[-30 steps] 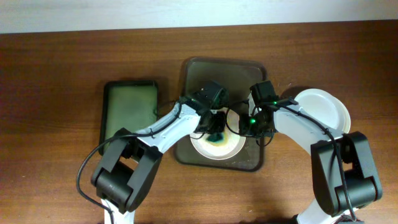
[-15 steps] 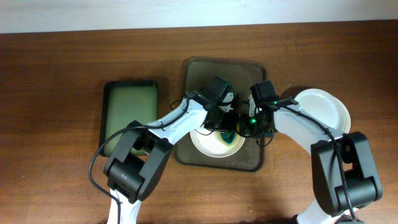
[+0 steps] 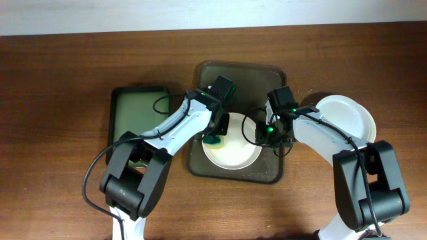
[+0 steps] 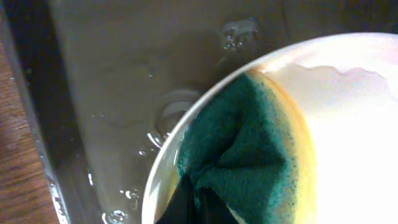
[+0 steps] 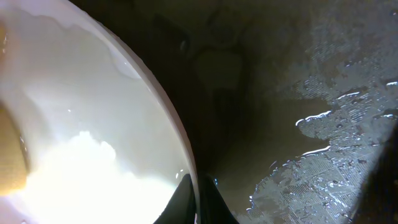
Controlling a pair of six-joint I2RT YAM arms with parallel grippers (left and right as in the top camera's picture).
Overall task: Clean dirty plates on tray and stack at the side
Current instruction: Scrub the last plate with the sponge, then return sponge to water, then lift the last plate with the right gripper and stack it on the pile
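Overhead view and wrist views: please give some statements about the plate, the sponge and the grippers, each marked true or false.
The round white plate lies in the dark olive-brown rectangular tray. True.
The green sponge lies in the small green-lined tray. False: the left gripper holds it on the plate.
The right gripper is shut on the plate's rim. True.
No plate is outside that tray. False: white plates sit right of it.
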